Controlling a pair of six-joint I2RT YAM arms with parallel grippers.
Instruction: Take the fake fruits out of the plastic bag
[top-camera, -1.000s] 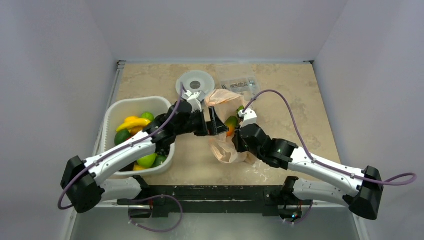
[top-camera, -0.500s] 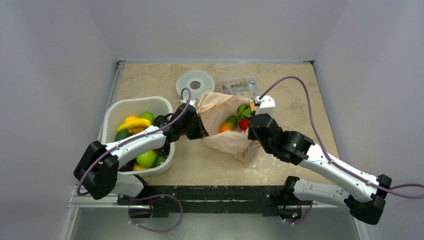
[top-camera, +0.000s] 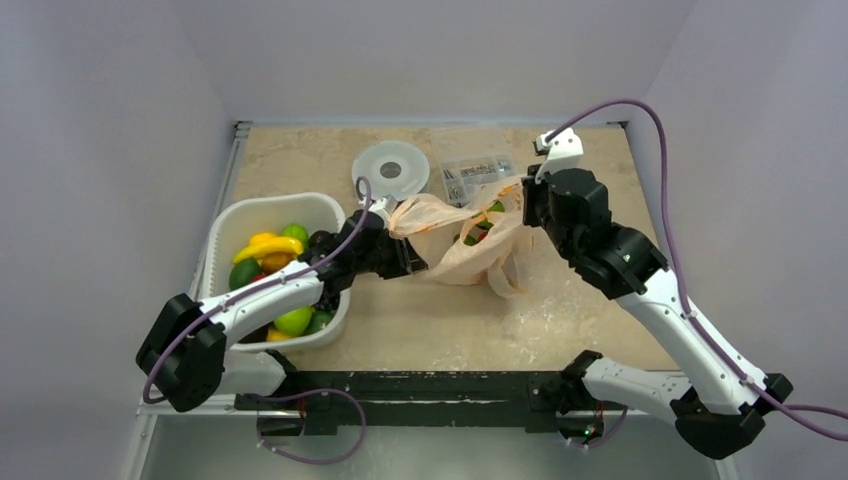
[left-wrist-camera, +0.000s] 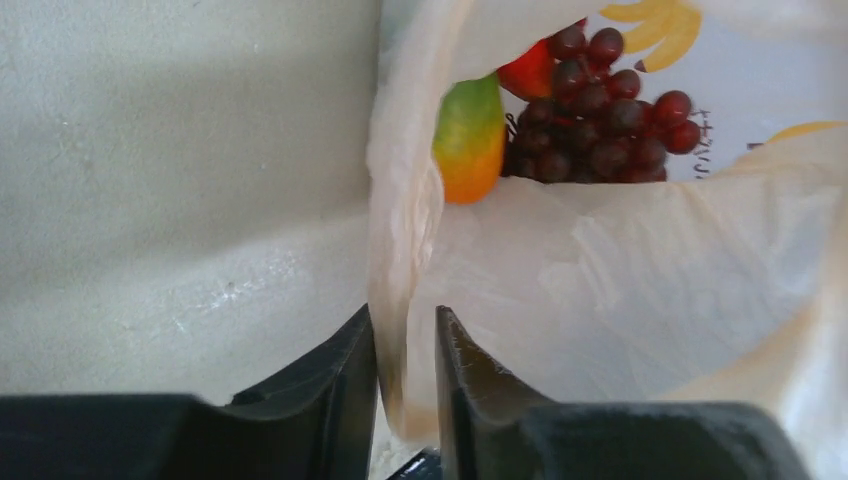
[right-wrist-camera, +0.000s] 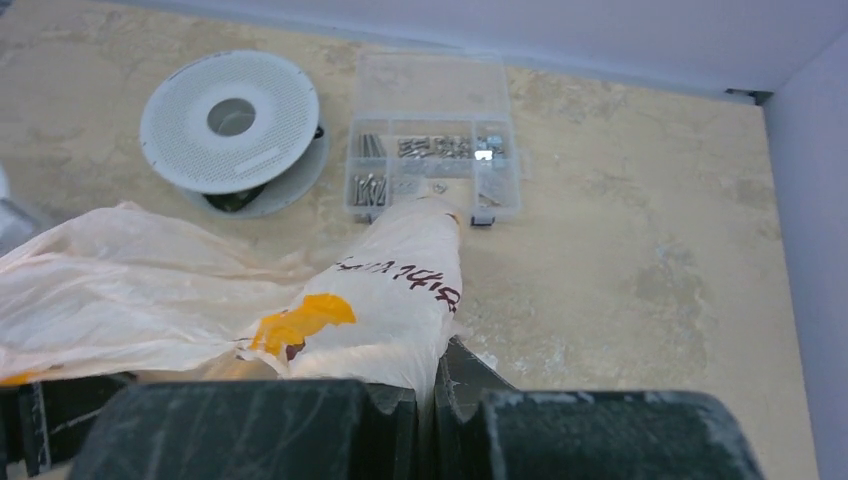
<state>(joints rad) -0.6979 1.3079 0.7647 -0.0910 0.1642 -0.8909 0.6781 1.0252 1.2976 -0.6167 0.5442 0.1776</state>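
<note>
The pale-peach plastic bag (top-camera: 450, 250) is stretched between both grippers above the table. My left gripper (top-camera: 397, 218) pinches its left rim; in the left wrist view the bunched film (left-wrist-camera: 400, 250) fills the narrow gap between the jaws (left-wrist-camera: 405, 318). My right gripper (top-camera: 527, 193), raised at the back right, is shut on the bag's other rim (right-wrist-camera: 400, 290), with the film running down between its jaws (right-wrist-camera: 432, 395). Inside the bag lie fake fruits (top-camera: 482, 224): a green-to-orange mango (left-wrist-camera: 468, 140), dark red grapes (left-wrist-camera: 600, 110) and a red piece (left-wrist-camera: 530, 72).
A white tub (top-camera: 225, 222) holding several fruits stands at the left, beside my left arm. A grey spool (top-camera: 391, 168) (right-wrist-camera: 232, 120) and a clear box of small parts (top-camera: 475, 165) (right-wrist-camera: 430, 140) sit at the back, just behind the bag.
My right gripper has risen and swung back to the right with the bag's rim, pulling the bag taut and off the table. The left gripper closed on the left rim.
</note>
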